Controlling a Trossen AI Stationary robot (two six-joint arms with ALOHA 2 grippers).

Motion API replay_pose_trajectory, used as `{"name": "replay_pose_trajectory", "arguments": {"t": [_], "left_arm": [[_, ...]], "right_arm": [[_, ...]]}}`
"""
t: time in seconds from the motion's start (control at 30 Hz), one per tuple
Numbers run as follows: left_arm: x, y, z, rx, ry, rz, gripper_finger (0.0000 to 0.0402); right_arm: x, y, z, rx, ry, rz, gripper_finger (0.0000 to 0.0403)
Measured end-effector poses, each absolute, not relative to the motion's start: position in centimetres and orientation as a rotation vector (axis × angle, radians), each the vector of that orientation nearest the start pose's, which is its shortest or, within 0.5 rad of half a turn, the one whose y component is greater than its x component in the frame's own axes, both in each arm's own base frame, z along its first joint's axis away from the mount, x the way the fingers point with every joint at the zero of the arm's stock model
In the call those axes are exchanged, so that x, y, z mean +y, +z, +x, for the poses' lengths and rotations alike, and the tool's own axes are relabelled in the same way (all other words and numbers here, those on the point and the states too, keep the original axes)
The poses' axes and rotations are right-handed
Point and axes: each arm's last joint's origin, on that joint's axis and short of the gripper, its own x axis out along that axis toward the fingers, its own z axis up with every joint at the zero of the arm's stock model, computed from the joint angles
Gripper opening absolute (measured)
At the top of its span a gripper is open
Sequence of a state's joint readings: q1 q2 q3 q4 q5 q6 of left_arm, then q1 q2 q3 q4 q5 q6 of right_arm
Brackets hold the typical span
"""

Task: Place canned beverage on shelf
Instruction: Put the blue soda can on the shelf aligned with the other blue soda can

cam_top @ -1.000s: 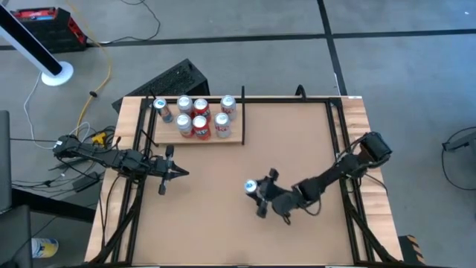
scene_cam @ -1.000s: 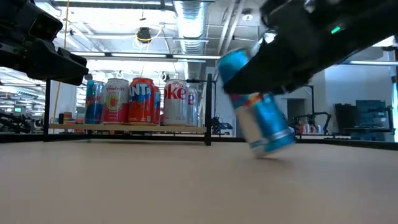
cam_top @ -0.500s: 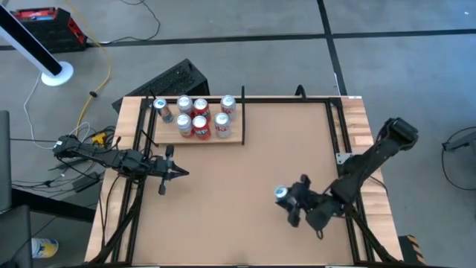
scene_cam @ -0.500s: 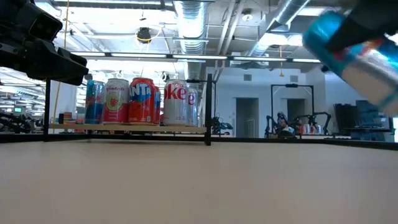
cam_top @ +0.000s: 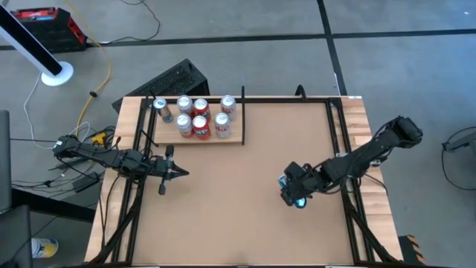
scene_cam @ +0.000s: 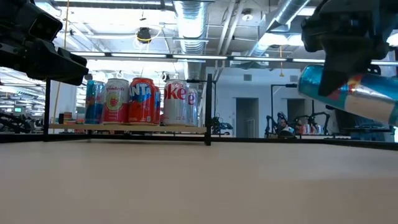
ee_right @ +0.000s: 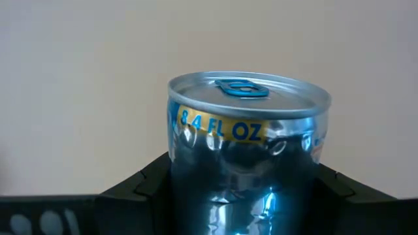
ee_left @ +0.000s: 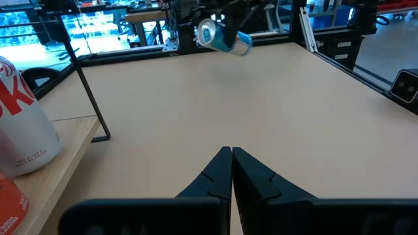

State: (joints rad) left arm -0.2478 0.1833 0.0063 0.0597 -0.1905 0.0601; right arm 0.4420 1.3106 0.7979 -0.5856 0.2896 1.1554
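Brown worktop fills the view from above, with the pale shelf at its far left corner already carrying seven cans. My right tool has moved right from nearer the middle, where it was a second ago, and now sits over the right half of the worktop with the blue can in its grip. My left tool waits near the left edge, unmoved.

From table height, the can hangs tilted and clear of the surface at the right, well apart from the shelf.

My left wrist camera shows my own fingers pressed together, empty, and the can far across the worktop.

My right wrist camera shows the can clamped between my fingers, lid towards the lens.

I judge the carry to the shelf is barely begun.
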Motion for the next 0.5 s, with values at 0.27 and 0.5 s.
{"name": "replay_pose_trajectory", "arguments": {"t": [0.27,0.5], "left_arm": [[-2.1,15.6,10.6,0.112,-0.061,0.085,0.0000],[-2.1,15.6,10.6,0.112,-0.061,0.085,0.0000]], "right_arm": [[8.0,20.4,22.6,0.992,-0.467,0.740,0.0381],[7.1,20.6,22.8,0.980,-0.486,0.731,0.0312]]}}
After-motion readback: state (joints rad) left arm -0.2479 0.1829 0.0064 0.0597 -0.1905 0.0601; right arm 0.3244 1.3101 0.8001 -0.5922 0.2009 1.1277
